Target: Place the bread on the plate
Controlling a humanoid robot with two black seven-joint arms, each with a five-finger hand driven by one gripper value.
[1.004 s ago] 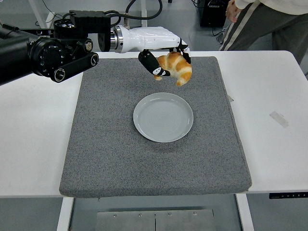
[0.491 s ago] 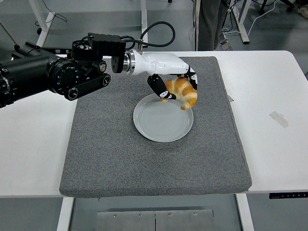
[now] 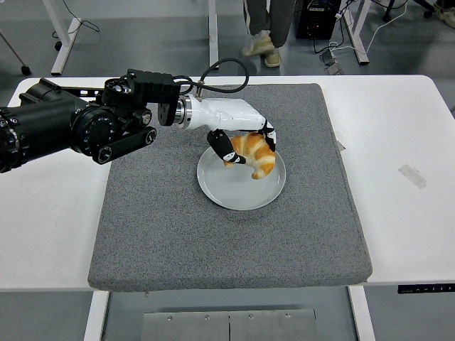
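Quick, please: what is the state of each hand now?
Left hand: closed on the bread, over the plate.
Right hand: not in view.

- Bread (image 3: pixel 254 151): golden brown, with paler orange-tan bands along its ridges
- Plate (image 3: pixel 234 188): plain pale grey-blue, unpatterned
- Left hand (image 3: pixel 238 135): white glossy shell over the back, black fingers (image 3: pixel 222 148) with small white marks near the tips
- Left arm (image 3: pixel 78 126): black, with a silver ring at the wrist
- Mat (image 3: pixel 178 227): speckled mid grey, salt-and-pepper texture
- Table (image 3: pixel 405 213): white, with a pale translucent strip of tape (image 3: pixel 412 175) near its right edge
- Floor beyond the far edge: dull grey
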